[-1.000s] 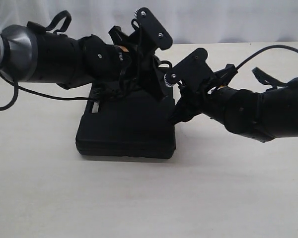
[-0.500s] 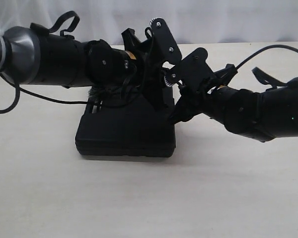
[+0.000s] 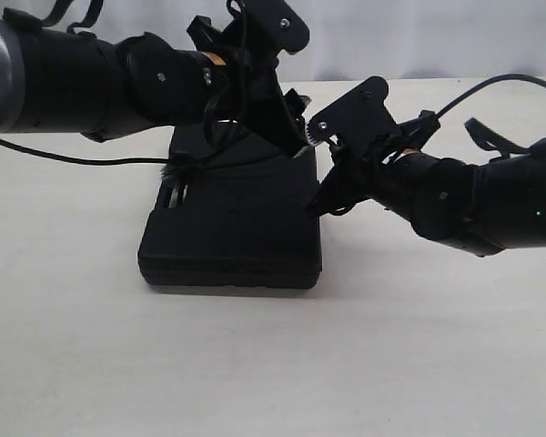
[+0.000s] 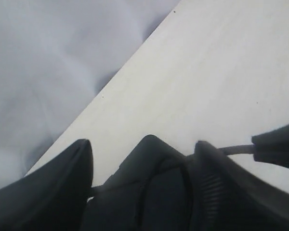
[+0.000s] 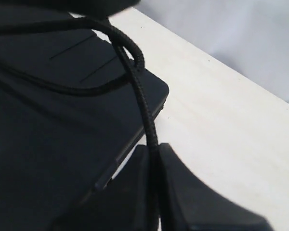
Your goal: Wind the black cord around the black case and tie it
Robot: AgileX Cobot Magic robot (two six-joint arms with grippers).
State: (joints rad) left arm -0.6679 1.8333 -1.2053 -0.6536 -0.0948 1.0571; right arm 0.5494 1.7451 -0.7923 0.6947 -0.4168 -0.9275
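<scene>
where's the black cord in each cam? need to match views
Exterior view: the black cord's fuzzy end lies at the far left corner of the black case; the rest runs from the left edge over the case.
Left wrist view: it runs between the fingers, over the case, to the other gripper at the right edge.
Right wrist view: it rises from the right gripper and loops over the case.
Shared landmark: the case's rounded corner, in the exterior and right wrist views.

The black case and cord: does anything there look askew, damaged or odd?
Nothing stands out. The black case lies flat on the table, the black cord runs over its corner into the right gripper; only its end looks frayed.
</scene>
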